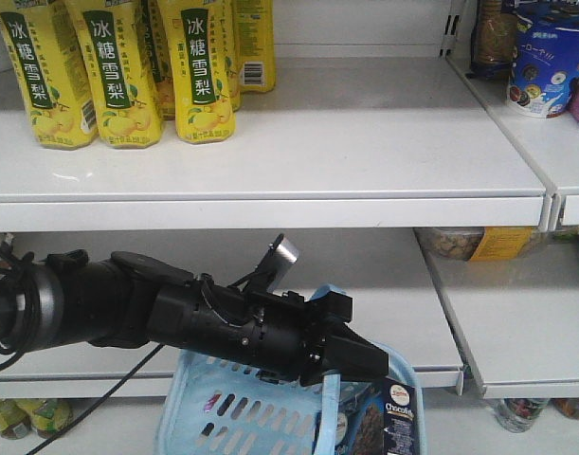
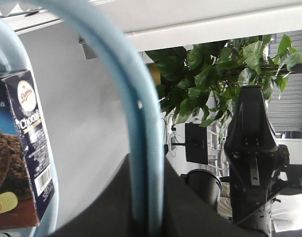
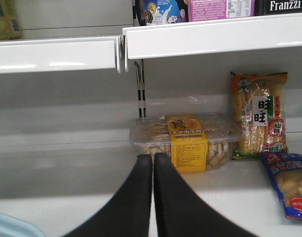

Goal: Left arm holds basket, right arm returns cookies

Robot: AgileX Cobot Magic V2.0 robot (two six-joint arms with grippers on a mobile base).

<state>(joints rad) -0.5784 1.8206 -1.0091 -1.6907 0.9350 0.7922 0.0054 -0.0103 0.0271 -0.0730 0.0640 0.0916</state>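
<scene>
The light blue basket (image 1: 223, 414) hangs low in front of the shelves. My left gripper (image 1: 382, 365) is shut on its loop handle (image 2: 116, 64). In the left wrist view the handle runs straight between the jaws of the left gripper (image 2: 147, 159). The dark cookies box (image 1: 395, 427) stands upright inside the basket at its right end, and its barcode side (image 2: 29, 148) shows beside the handle. My right gripper (image 3: 153, 157) is shut with nothing in it, pointing at the lower shelf, with a corner of the basket (image 3: 2, 226) below left.
Yellow drink bottles (image 1: 109, 66) stand on the upper shelf (image 1: 270, 213), and a round blue tub (image 1: 545, 62) sits further right. A clear biscuit tray with a yellow label (image 3: 188, 140), a snack bag (image 3: 259, 116) and a blue bag (image 3: 289, 182) lie ahead of the right gripper.
</scene>
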